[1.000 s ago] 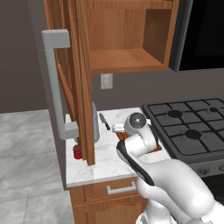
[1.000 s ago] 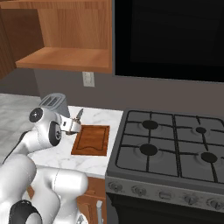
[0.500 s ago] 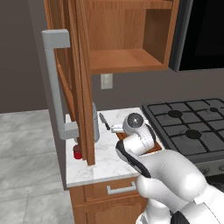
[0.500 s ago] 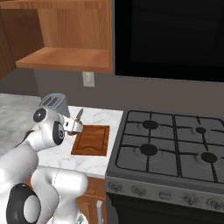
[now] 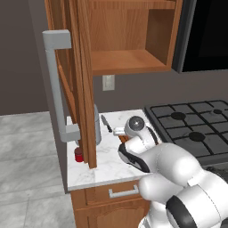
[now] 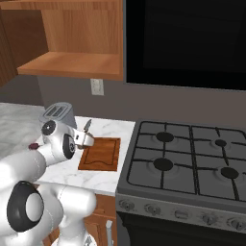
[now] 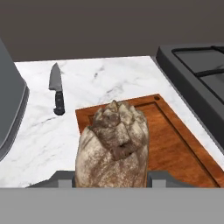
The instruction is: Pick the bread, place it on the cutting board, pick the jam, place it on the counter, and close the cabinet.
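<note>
pincer (image 7: pixel 111 177): clamped on the bread (image 7: pixel 113 144) | cutting board (image 7: pixel 175 140): just beneath and ahead | knife (image 7: pixel 56 89): ahead-left on counter (image 7: pixel 109 78)

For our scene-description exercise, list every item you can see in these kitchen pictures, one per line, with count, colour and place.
bread: one, brown crusty, held in the gripper above the near end of the board.
board: one, reddish-brown, on the counter beside the stove.
jam: one, red, on the counter by the open door's lower edge.
knife: one, grey blade with black handle, on the counter between toaster and board.
toaster: one, grey, at the back of the counter.
counter: one, white marble, over a wooden drawer.
cabinet: one, brown wood, on the wall, door open.
stove: one, dark, right of the counter.
outlet: one, pale, on the wall.
gripper: one, dark fingers, shut on the bread.
</note>
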